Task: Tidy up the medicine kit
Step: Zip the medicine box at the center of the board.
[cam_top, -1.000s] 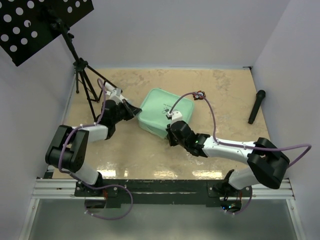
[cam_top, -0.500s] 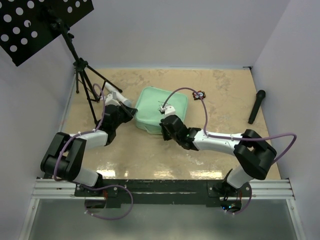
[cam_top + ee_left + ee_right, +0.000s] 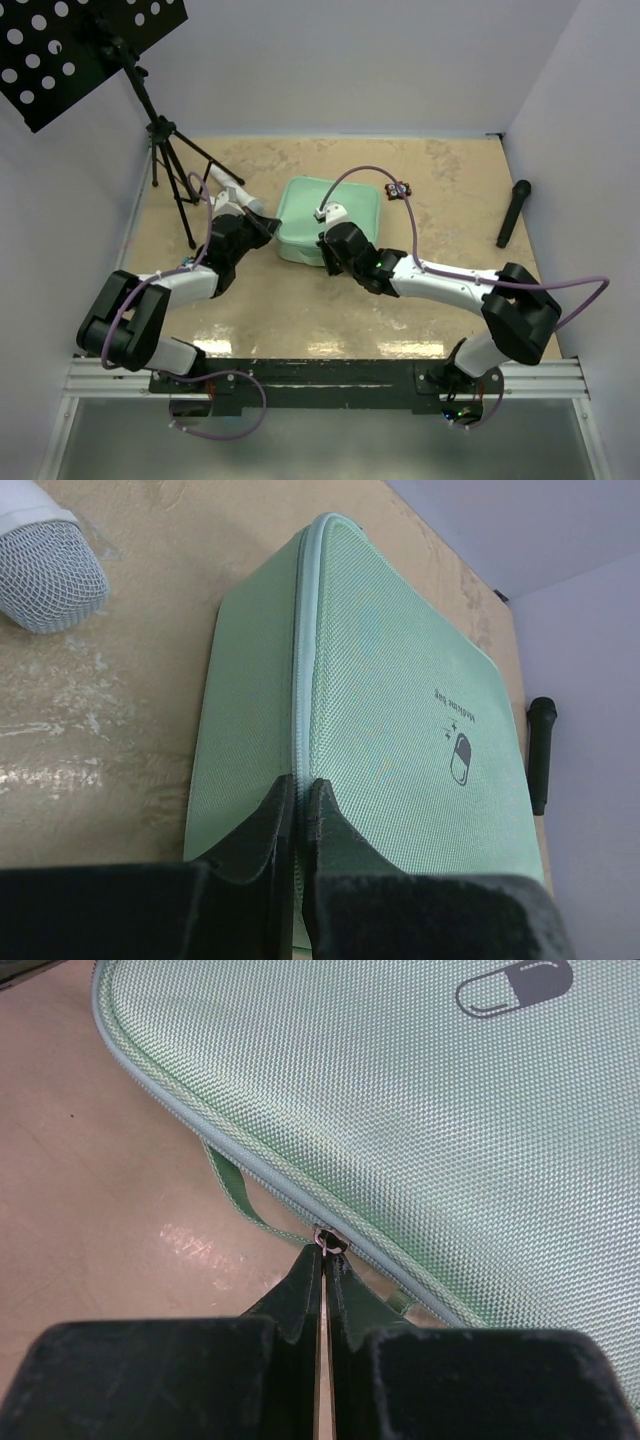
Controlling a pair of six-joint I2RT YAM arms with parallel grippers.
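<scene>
Mint-green medicine kit [image 3: 400, 1100]; right gripper [image 3: 322, 1255] pinching zipper pull [image 3: 328, 1240] at edge.

Mint-green medicine kit [image 3: 300, 215] lies flat, lid closed, pill logo facing up.

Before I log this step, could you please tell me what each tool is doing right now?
Left tool: closed, pinching the green case at its zip seam.
Right tool: closed on the case's zip pull.

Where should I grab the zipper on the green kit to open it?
Pinch the small metal pull at the kit's near edge, coming low from the near side: it sticks out flat from the seam. The right gripper looks shut on it.
</scene>
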